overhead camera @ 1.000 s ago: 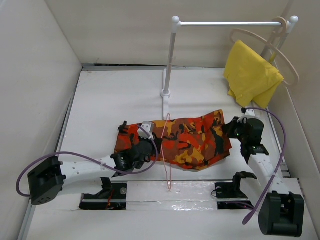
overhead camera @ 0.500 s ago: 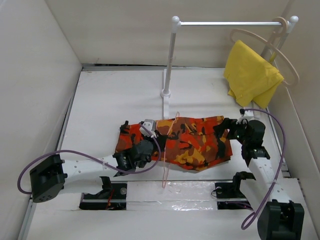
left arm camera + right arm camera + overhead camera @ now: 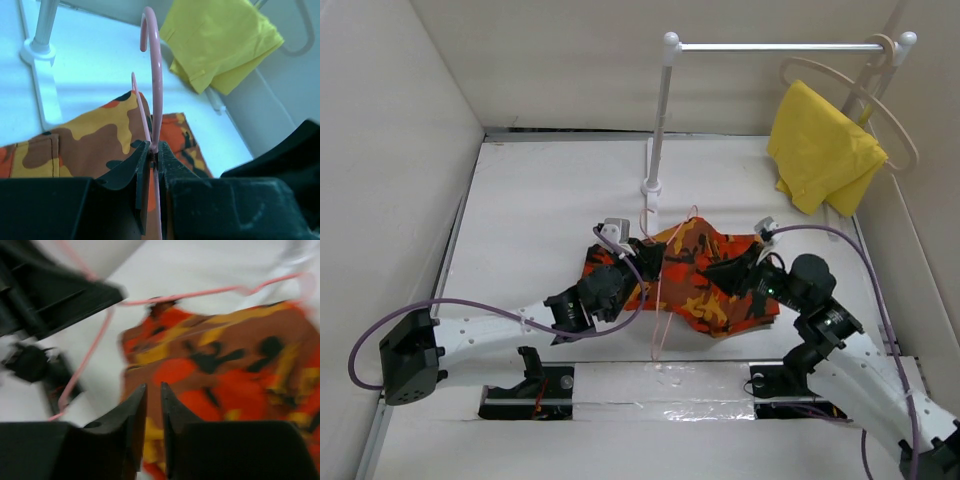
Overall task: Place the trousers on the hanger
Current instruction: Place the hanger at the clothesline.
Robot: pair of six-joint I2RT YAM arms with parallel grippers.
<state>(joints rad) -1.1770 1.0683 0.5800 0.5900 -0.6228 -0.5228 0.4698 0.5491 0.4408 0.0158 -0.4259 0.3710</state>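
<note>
- Since the earlier frames the left gripper [image 3: 645,258] has travelled away from the arm bases and to the right, carrying the hanger [image 3: 658,320] with it. The wire's near end has come back from the table's front strip, and its hook now sits close to the foot of the rack [image 3: 660,110].
- The right gripper [image 3: 720,272] has swung in from the right edge of the trousers [image 3: 720,300] and now reaches leftward over their middle.
- The trousers have drawn in at their left side and lie more bunched than before. They rest on the table [image 3: 550,190] between the two grippers, in front of the rack's foot.
- In the left wrist view the left gripper [image 3: 152,150] is clamped tight on the pink wire of the hanger [image 3: 156,75], just below the hook, with the camouflage cloth [image 3: 95,135] behind it.
- In the right wrist view the right gripper [image 3: 152,410] shows only a thin slit between its jaws, above the trousers [image 3: 225,375]. That view is blurred, so whether any cloth is pinched cannot be told.
- The yellow cloth [image 3: 820,150] and the wooden hanger [image 3: 895,120] hang at the rack's right end as before.
</note>
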